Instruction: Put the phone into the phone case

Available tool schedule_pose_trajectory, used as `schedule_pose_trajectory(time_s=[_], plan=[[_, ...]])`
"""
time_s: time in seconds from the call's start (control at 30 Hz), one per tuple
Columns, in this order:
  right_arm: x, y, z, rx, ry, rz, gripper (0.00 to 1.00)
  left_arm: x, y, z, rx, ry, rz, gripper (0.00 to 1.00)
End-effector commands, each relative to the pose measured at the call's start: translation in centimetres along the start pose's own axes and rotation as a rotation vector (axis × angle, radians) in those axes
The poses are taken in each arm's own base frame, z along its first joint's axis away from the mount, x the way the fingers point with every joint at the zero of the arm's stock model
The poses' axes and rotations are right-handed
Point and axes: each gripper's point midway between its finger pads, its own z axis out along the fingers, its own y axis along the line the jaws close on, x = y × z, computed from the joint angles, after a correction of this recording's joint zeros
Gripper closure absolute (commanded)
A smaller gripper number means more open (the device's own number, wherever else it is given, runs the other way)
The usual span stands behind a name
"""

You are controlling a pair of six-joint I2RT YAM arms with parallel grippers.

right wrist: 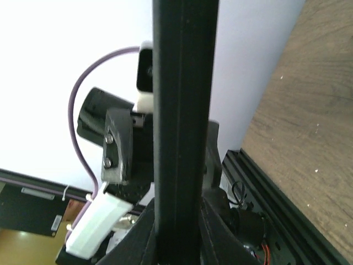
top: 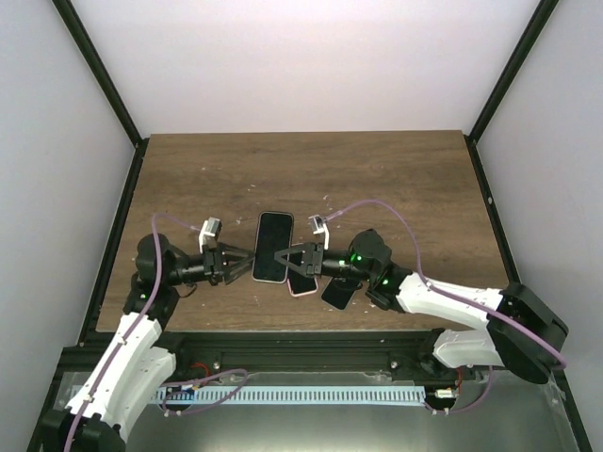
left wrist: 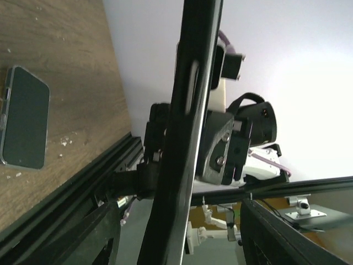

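Note:
A dark phone (top: pixel 272 240) with a light rim is held level above the wooden table (top: pixel 396 179), screen up, between my two grippers. My right gripper (top: pixel 281 258) is shut on its right long edge; in the right wrist view the phone (right wrist: pixel 182 83) stands edge-on, with my gripper (right wrist: pixel 179 221) pressed against both its faces. My left gripper (top: pixel 247 264) is open around the left long edge. In the left wrist view the phone (left wrist: pixel 187 110) runs between the spread fingers (left wrist: pixel 94 237) with gaps on both sides. A pink-rimmed case or phone (top: pixel 301 283) lies under the right gripper.
A second dark phone-shaped slab (top: pixel 339 293) lies near the table's front edge by the right arm; it also shows in the left wrist view (left wrist: pixel 25 118). The black frame rail (top: pixel 283 331) runs along the near edge. Grey walls enclose the sides and back.

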Motion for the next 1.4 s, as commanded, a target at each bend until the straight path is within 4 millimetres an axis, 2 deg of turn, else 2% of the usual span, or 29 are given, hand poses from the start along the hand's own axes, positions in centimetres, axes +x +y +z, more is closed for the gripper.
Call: schedule_pose_trajectory(time_s=[0.0, 0.1, 0.2, 0.33, 0.43, 0.5, 0.6, 0.73, 0.93, 1.07, 1.27, 1.37], plan=[[-3.8, 5.1, 0.2, -0.084, -0.134, -0.063, 0.92, 1.3, -0.1, -0.1, 0.023, 0.019, 0.017, 0.41], [-4.3, 5.6, 0.5, -0.086, -0.139, -0.058, 0.92, 1.7, 0.1, 0.1, 0.023, 0.031, 0.018, 0.48], [-4.5, 5.6, 0.7, -0.088, -0.147, -0.055, 0.91, 1.6, 0.4, 0.2, 0.025, 0.032, 0.014, 0.62], [-4.1, 5.0, 0.9, -0.085, -0.130, -0.037, 0.91, 1.4, 0.4, 0.3, 0.040, 0.031, 0.011, 0.67], [-3.9, 4.4, 0.8, -0.084, -0.129, -0.021, 0.91, 1.3, 0.6, 0.4, 0.040, 0.028, 0.011, 0.78], [-3.7, 4.0, 0.9, -0.073, -0.119, -0.017, 0.87, 1.3, 0.8, 0.4, 0.040, 0.025, 0.010, 0.88], [-3.2, 3.1, 1.1, -0.040, -0.094, 0.000, 0.74, 1.1, 1.0, 0.4, 0.033, 0.012, 0.004, 0.96], [-2.2, 1.7, 1.1, -0.011, -0.058, 0.028, 0.64, 0.7, 1.6, 0.4, 0.011, -0.012, -0.006, 1.00], [-0.3, -0.1, 1.3, 0.015, 0.025, 0.079, 0.51, -0.1, 1.6, 0.6, -0.010, -0.035, 0.010, 1.00], [0.8, -0.8, 1.4, 0.024, 0.062, 0.099, 0.48, -0.6, 1.6, 0.6, -0.027, -0.049, 0.021, 1.00], [1.3, -0.6, 0.9, 0.014, 0.076, 0.093, 0.48, -1.0, 1.7, 0.6, -0.035, -0.072, 0.019, 1.00], [1.6, -0.6, 0.9, 0.007, 0.086, 0.096, 0.42, -1.1, 1.6, 0.6, -0.031, -0.078, 0.013, 1.00]])
